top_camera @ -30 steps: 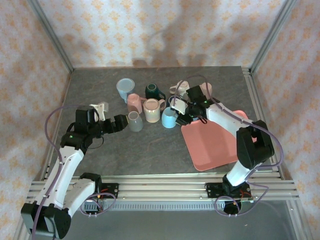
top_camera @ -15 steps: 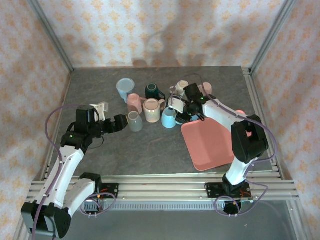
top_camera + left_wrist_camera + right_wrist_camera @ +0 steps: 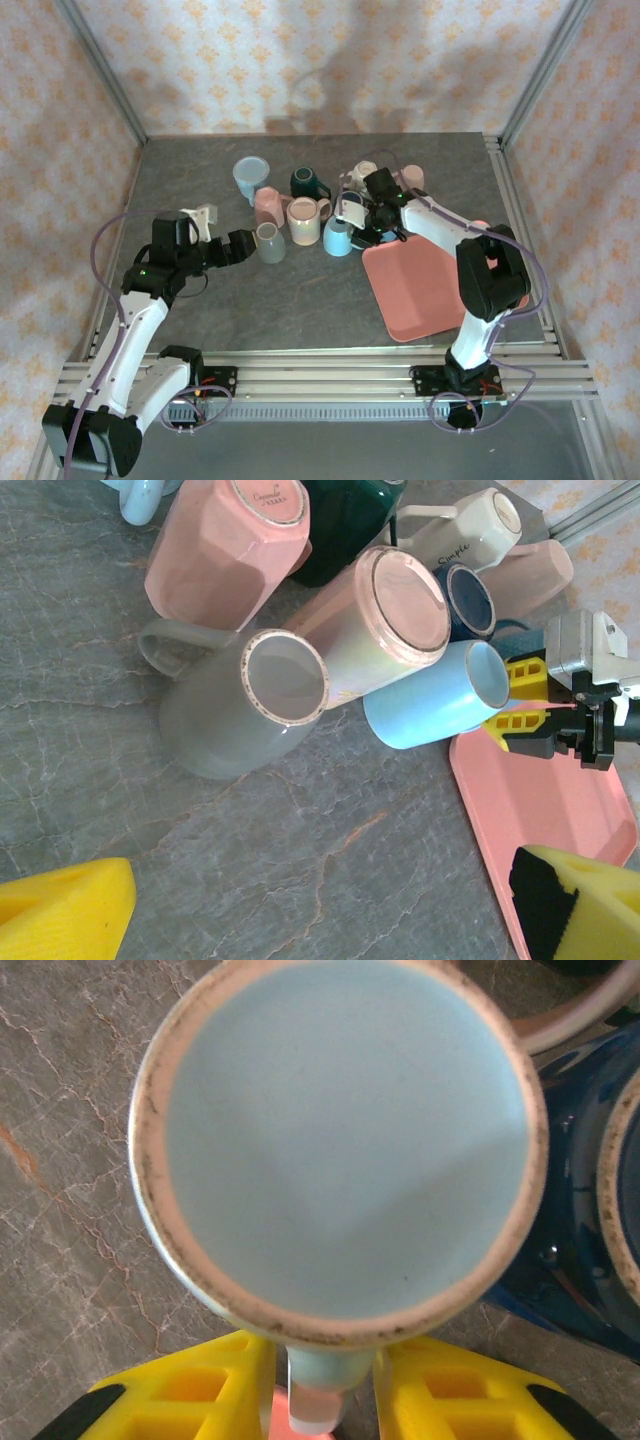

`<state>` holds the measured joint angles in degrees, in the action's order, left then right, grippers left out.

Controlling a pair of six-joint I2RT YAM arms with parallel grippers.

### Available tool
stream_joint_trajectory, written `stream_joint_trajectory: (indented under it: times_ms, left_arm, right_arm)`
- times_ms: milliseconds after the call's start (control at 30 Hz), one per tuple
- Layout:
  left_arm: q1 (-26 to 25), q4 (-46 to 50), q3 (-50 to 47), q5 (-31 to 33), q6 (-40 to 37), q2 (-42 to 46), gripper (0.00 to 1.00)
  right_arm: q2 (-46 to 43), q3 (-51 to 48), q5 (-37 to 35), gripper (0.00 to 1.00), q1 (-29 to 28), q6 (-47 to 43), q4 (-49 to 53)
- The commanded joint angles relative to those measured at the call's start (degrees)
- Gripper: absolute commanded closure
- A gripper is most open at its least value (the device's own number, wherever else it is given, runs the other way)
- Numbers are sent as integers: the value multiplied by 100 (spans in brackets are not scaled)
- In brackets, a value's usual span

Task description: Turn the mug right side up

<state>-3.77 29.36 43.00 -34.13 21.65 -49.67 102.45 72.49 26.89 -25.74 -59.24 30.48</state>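
Now, light-blue mug (image 3: 345, 1140) sits base-up on tabletop (image 3: 60, 1210) right ahead of R tool (image 3: 322, 1400), handle (image 3: 318, 1368) btwn its yellow fingers (image 3: 190, 1400), can't tell if clamped; L tool (image 3: 248, 244) wide open, gray mug (image 3: 230, 720) just ahead.

Bright even light from overhead, soft grey shadows on the patterned back wall (image 3: 330, 85), mild sheen on the stone-look table (image 3: 250, 300), light blue mug (image 3: 345, 1150) close and sharp, corners of wrist views slightly soft
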Motion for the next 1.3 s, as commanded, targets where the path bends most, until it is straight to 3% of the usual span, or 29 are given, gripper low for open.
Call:
stream_joint_trajectory:
  times_ms: [0, 233, 567, 1000, 1267]
  left_arm:
    - [-36, 17, -85, -89, 76, -25, 3]
    - [-36, 8, -96, -76, 86, -37, 3]
    - [-36, 37, -81, -58, 94, -43, 5]
    - [-45, 189, 302, -89, 397, 1, 9]
    - [-45, 26, 514, -553, 1054, 21, 12]
  right_arm:
    - [133, 186, -87, 68, -57, -112, 142]
    - [259, 292, -90, 75, -73, -151, 193]
    - [153, 315, -35, 100, -91, -193, 386]
    - [-912, -96, 332, 100, -103, 785, 436]
    - [-1877, -153, 588, 100, -101, 2383, 361]
